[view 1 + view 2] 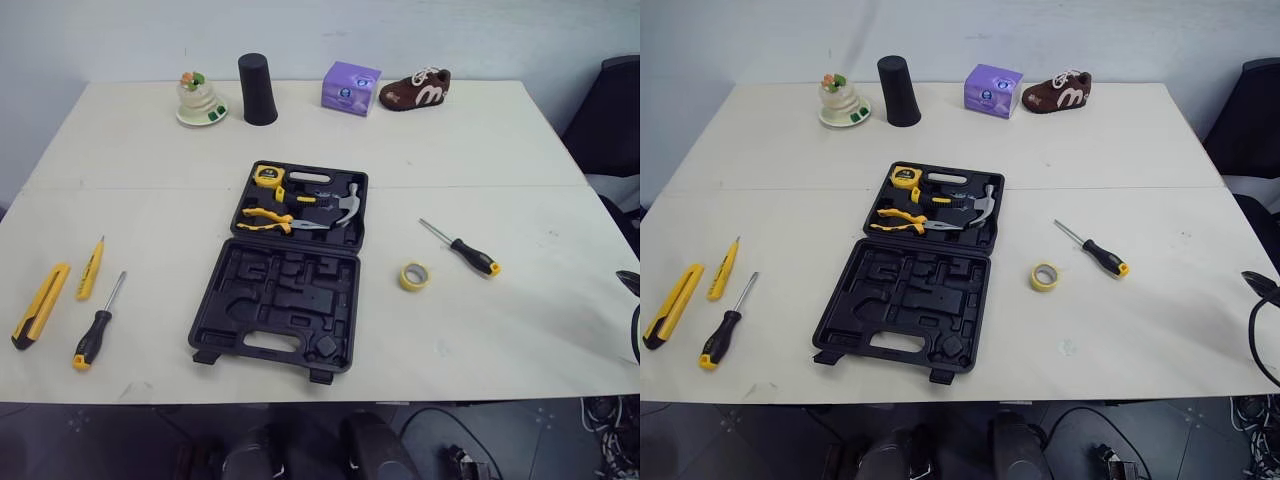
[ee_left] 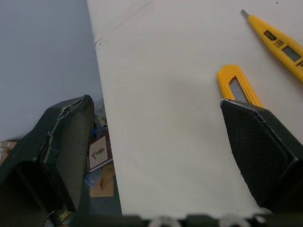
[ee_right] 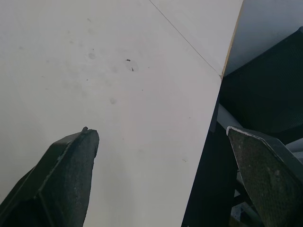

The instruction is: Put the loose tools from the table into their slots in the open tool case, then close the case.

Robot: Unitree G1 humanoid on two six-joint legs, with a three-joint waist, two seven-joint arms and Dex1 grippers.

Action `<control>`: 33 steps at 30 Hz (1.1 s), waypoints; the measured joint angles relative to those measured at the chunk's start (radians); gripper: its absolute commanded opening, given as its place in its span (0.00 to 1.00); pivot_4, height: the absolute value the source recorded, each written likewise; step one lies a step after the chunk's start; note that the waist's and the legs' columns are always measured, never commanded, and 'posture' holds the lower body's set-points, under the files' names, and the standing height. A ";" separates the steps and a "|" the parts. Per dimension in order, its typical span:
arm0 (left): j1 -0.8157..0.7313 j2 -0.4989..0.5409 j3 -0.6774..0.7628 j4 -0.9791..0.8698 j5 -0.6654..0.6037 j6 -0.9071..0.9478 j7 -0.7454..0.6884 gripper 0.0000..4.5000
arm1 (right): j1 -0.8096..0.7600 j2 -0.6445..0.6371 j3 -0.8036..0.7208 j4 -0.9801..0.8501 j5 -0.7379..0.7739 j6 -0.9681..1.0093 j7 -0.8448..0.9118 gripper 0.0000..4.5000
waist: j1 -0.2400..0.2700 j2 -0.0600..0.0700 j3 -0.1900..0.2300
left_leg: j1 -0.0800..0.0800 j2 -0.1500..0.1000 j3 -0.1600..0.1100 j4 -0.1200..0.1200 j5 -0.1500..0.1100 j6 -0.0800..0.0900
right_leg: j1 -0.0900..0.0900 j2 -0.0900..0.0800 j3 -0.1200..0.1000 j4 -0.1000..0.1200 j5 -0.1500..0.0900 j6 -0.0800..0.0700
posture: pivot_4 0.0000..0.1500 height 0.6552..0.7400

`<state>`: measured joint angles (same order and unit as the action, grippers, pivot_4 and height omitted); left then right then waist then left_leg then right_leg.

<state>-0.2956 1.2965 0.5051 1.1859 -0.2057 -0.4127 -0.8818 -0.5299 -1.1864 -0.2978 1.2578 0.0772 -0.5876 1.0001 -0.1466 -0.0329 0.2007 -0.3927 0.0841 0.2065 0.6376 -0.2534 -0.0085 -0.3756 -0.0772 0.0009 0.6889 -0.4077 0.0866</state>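
The open black tool case (image 1: 280, 300) lies mid-table. Its far half holds a tape measure (image 1: 268, 177), pliers (image 1: 268, 219) and a hammer (image 1: 345, 203); the near half's slots are bare. To the case's left lie a yellow utility knife (image 1: 40, 305), a yellow tester screwdriver (image 1: 90, 268) and a black-handled screwdriver (image 1: 98, 325). On the right lie another screwdriver (image 1: 462, 248) and a yellow tape roll (image 1: 415, 276). My left gripper (image 2: 154, 101) is open over the table's left edge, close to the utility knife (image 2: 236, 87). My right gripper (image 3: 160, 130) is open over the table's right edge, holding nothing.
Along the far edge stand a small figurine (image 1: 200, 98), a black cup (image 1: 258, 88), a purple box (image 1: 351, 87) and a brown shoe (image 1: 415, 89). A black chair (image 1: 610, 120) sits off the table's right side. A seam crosses the tabletop beneath the case's far half.
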 measured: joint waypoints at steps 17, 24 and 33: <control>0.170 -0.208 0.033 -0.696 -0.183 0.347 -0.160 0.99 | 0.122 0.288 0.037 -0.630 0.247 0.351 0.326 1.00 | 0.013 0.000 0.000 | -0.003 0.003 -0.006 0.008 -0.001 -0.001 | 0.002 0.002 0.005 0.005 0.000 0.000 | 1.00 1.00; 0.114 -0.312 -0.124 -1.019 -0.199 0.561 -0.086 0.54 | 0.155 0.408 0.198 -1.061 0.257 0.618 0.205 0.52 | 0.036 -0.001 0.000 | -0.005 0.005 -0.007 0.012 -0.001 -0.001 | 0.000 0.006 0.006 0.007 0.000 0.000 | 1.00 1.00; -0.112 -0.442 -0.360 -1.051 -0.096 0.712 0.028 0.01 | 0.026 0.537 0.404 -1.192 0.114 0.786 0.018 0.00 | 0.063 -0.001 0.000 | -0.008 0.006 -0.007 0.016 -0.002 -0.001 | -0.002 0.015 0.007 0.006 0.000 -0.001 | 1.00 1.00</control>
<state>-0.4071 0.8540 0.1455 0.1344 -0.3014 0.2989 -0.8541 -0.5043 -0.6490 0.1058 0.0663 0.1911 0.1989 1.0184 -0.0840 -0.0335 0.2003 -0.4007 0.0906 0.1994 0.6532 -0.2550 -0.0099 -0.3774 -0.0621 0.0076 0.6954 -0.4074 0.0861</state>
